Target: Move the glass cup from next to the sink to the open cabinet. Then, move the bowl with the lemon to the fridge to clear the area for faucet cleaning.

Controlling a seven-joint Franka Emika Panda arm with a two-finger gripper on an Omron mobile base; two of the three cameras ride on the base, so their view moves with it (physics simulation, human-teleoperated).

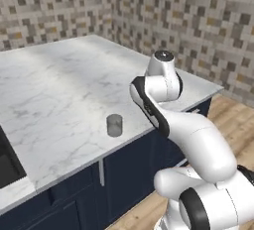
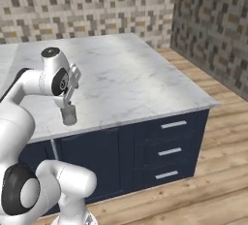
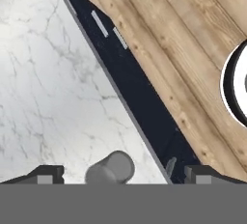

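The glass cup (image 1: 114, 125) is a small grey translucent tumbler standing upright on the white marble counter (image 1: 59, 95), close to its front edge. In the right base view my gripper (image 2: 69, 102) points down right over the glass cup (image 2: 69, 116), its tips well above the rim. The hand view looks down on the glass cup (image 3: 111, 168) low in the picture, between the two spread fingertips (image 3: 46, 175) of my gripper (image 3: 123, 175), slightly left of centre. The jaws stand wide open and hold nothing. A corner of the black sink (image 1: 7, 162) shows at the lower left.
The counter's front edge (image 3: 125, 107) runs just beside the cup, with navy drawers and metal bar handles (image 2: 173, 124) below it and wooden floor (image 2: 213, 180) beyond. Mosaic tiled walls (image 1: 188, 16) stand behind and to the right of the counter.
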